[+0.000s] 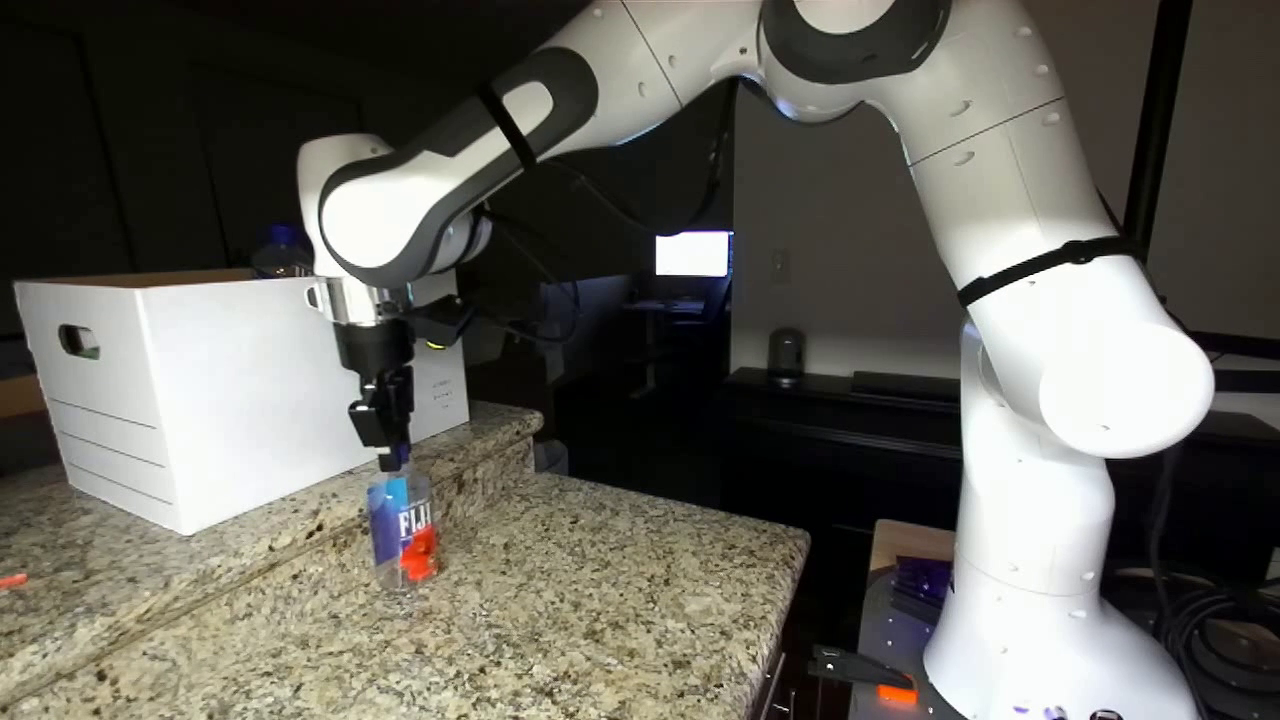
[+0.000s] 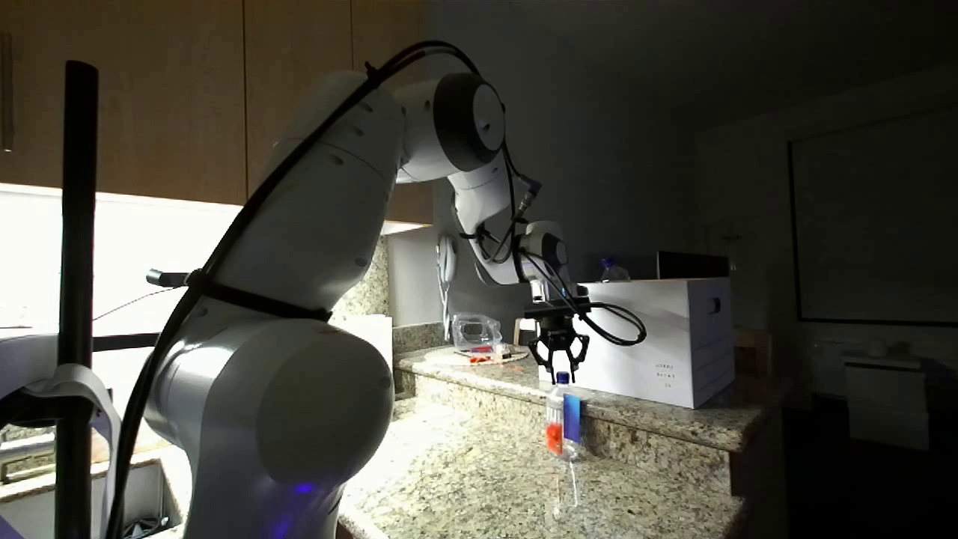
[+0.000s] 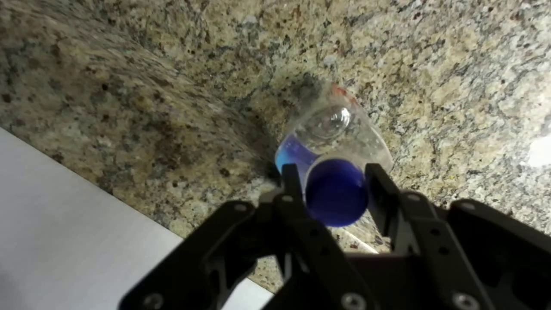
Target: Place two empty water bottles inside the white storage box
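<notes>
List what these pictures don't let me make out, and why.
Floor of the white storage box: hidden by its walls in both exterior views.
Lower part of the bottle above its rim: hidden by the box, same views.
Box lettering: too small to read, same views.
Whether the jaws touch the blue cap between them: edges blurred, wrist view.

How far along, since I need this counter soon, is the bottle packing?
Done, possibly: one bottle, peeking over the white box; whether inside or behind is unclear. In hand: the gripper straddles the blue cap of the other bottle, standing on the counter; grip unclear. Left: lifting that bottle into the box.
</notes>
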You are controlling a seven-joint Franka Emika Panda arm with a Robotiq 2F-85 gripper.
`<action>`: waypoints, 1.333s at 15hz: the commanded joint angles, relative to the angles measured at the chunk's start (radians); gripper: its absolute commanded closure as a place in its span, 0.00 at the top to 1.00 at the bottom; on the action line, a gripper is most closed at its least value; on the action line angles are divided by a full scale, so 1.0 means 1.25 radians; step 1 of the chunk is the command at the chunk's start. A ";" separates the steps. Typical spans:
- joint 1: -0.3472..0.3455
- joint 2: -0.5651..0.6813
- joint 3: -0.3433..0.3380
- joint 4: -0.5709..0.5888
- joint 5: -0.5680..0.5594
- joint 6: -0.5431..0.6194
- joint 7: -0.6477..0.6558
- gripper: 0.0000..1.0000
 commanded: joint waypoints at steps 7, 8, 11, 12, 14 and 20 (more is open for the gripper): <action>-0.004 -0.046 0.006 -0.035 0.003 -0.008 0.013 0.15; -0.003 -0.058 0.006 -0.039 0.002 -0.011 0.016 0.15; 0.005 -0.122 0.005 -0.045 -0.008 -0.044 0.036 0.15; 0.009 -0.145 0.006 -0.050 -0.011 -0.056 0.044 0.15; 0.016 -0.190 0.010 -0.042 -0.013 -0.110 0.059 0.15; 0.040 -0.323 0.034 -0.017 -0.062 -0.248 0.169 0.15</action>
